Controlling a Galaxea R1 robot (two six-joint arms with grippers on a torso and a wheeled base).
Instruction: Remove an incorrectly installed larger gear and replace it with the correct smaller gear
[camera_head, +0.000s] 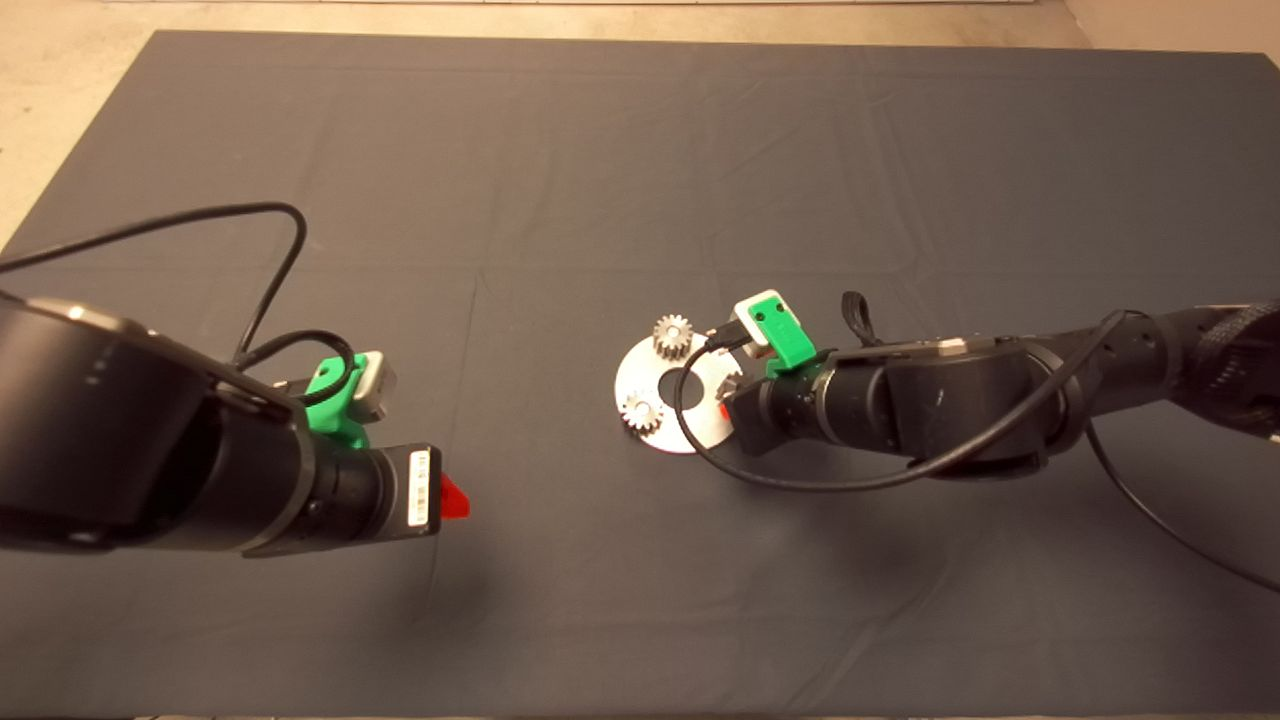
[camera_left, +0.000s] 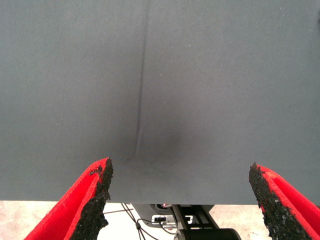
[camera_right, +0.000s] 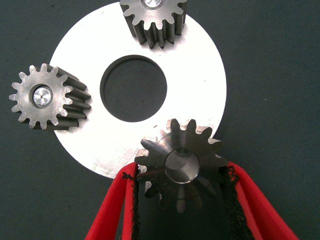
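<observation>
A silver ring plate (camera_head: 700, 425) lies at the mat's middle, also in the right wrist view (camera_right: 200, 65). Two small steel pinions (camera_head: 673, 335) (camera_head: 641, 410) stand on it. My right gripper (camera_head: 730, 395) is at the plate's right edge, mostly hidden under its wrist. In the right wrist view this gripper (camera_right: 181, 172) is shut on the smaller gear (camera_right: 182, 162), which sits slightly tilted at the plate's rim with a pin end showing in its bore. The larger gear is out of view. My left gripper (camera_head: 453, 497) hovers open and empty over bare mat (camera_left: 180, 169).
The dark mat (camera_head: 640, 150) covers the table, and pale floor shows along its far and left edges. A black cable (camera_head: 700, 455) loops from the right wrist over the plate. The other two pinions (camera_right: 42, 97) (camera_right: 155, 17) stand close to the held gear.
</observation>
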